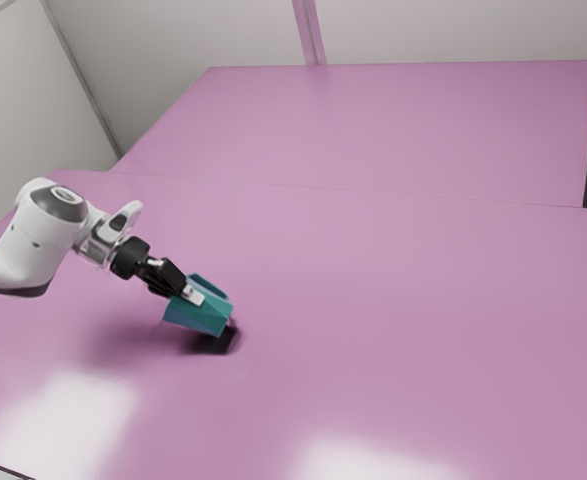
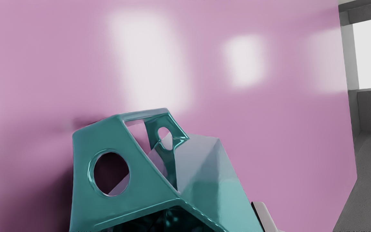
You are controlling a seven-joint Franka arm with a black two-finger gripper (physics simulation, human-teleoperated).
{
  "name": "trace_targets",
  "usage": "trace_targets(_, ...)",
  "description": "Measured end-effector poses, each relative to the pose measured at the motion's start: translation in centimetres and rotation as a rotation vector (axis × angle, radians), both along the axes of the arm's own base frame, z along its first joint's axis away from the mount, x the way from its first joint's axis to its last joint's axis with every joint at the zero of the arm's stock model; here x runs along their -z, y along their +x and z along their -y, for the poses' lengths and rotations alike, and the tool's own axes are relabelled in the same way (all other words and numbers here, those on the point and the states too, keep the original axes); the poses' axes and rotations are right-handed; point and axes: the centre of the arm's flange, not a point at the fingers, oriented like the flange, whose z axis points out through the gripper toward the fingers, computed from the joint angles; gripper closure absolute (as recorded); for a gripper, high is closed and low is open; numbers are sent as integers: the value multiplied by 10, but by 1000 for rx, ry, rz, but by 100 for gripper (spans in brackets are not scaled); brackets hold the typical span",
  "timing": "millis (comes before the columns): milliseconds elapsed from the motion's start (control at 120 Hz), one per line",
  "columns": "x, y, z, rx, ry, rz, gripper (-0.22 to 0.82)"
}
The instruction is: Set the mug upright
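One white robot arm point(image 1: 43, 235) at the exterior view's left, reaching right. Black gripper point(image 1: 193, 296) at the mug; can't tell how far open it is, but it has hold of the mug. Glossy teal faceted mug point(image 1: 198, 314), left of centre over the glossy pink flat table point(image 1: 393, 300), tilted, dark shadow under it. Wrist view: angular walls, round hole in one face, dark interior partly visible, contents can't be made out. Pink flat panel point(image 1: 393, 125) at far side.
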Motion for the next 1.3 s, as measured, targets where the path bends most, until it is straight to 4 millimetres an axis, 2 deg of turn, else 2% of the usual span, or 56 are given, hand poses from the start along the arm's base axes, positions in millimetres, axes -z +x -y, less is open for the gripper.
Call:
trace_targets(233,-28,26,10,91,136,69,79)
trace_targets(300,-34,35,27,140,194,91,79)
trace_targets(500,-49,56,101,333,373,151,79)
trace_targets(583,-57,62,114,388,464,174,79)
trace_targets(700,-64,69,119,428,577,189,79)
trace_targets(783,-61,76,124,456,648,189,79)
trace_targets(967,-48,95,151,525,776,210,79)
trace_targets(1300,-24,122,171,538,884,306,79)
